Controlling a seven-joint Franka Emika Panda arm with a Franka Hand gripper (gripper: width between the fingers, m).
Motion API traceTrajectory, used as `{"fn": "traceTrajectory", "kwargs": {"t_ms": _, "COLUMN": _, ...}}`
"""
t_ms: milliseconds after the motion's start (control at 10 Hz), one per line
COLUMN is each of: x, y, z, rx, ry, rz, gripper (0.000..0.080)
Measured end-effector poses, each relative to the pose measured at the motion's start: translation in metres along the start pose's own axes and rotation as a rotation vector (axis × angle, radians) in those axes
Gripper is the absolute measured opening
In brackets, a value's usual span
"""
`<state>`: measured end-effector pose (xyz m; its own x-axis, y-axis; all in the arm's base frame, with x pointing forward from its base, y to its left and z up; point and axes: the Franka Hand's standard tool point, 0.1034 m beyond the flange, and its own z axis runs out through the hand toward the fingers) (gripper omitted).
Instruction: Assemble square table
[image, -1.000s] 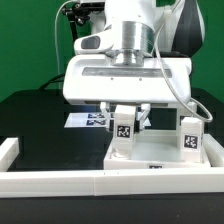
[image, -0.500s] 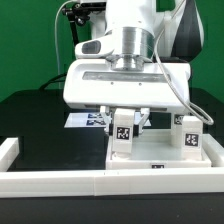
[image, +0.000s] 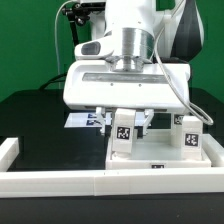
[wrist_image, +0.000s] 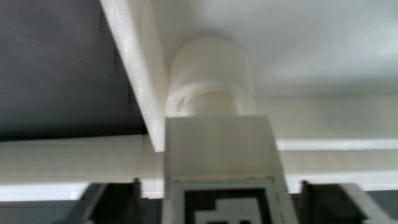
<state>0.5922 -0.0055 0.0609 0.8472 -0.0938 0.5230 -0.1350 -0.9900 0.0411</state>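
Observation:
The white square slab (image: 160, 158) lies rim-up on the black table at the exterior view's right. One white tagged leg (image: 122, 131) stands upright on its near-left corner. My gripper (image: 122, 120) hangs straight over it, a finger on each side, open around the leg. A second tagged leg (image: 190, 136) stands on the slab's right corner. In the wrist view the released leg (wrist_image: 222, 150) fills the middle between my gripper (wrist_image: 224, 205), and its rounded far end meets the slab (wrist_image: 329, 50). The other legs are out of view.
A long white rail (image: 90, 181) runs along the table's front, with a raised end at the exterior view's left (image: 8, 150). The marker board (image: 85, 120) lies flat behind my hand. The arm's white body fills the upper middle.
My hand has shifted very slightly over the leg. The leg and slab have shifted slightly too.

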Motion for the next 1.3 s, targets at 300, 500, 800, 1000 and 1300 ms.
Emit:
{"fn": "traceTrajectory", "kwargs": {"t_ms": 300, "x": 0.000, "y": 0.000, "z": 0.000, "rx": 0.000, "ry": 0.000, "rz": 0.000, "gripper": 0.0641}}
{"fn": "traceTrajectory", "kwargs": {"t_ms": 500, "x": 0.000, "y": 0.000, "z": 0.000, "rx": 0.000, "ry": -0.001, "rz": 0.000, "gripper": 0.0648}}
{"fn": "traceTrajectory", "kwargs": {"t_ms": 800, "x": 0.016, "y": 0.007, "z": -0.020, "rx": 0.015, "ry": -0.027, "rz": 0.017, "gripper": 0.0649}}
{"fn": "traceTrajectory", "kwargs": {"t_ms": 1000, "x": 0.014, "y": 0.004, "z": -0.019, "rx": 0.028, "ry": -0.065, "rz": 0.019, "gripper": 0.0649}}
{"fn": "traceTrajectory", "kwargs": {"t_ms": 1300, "x": 0.004, "y": -0.001, "z": -0.013, "rx": 0.063, "ry": -0.224, "rz": 0.029, "gripper": 0.0649}}
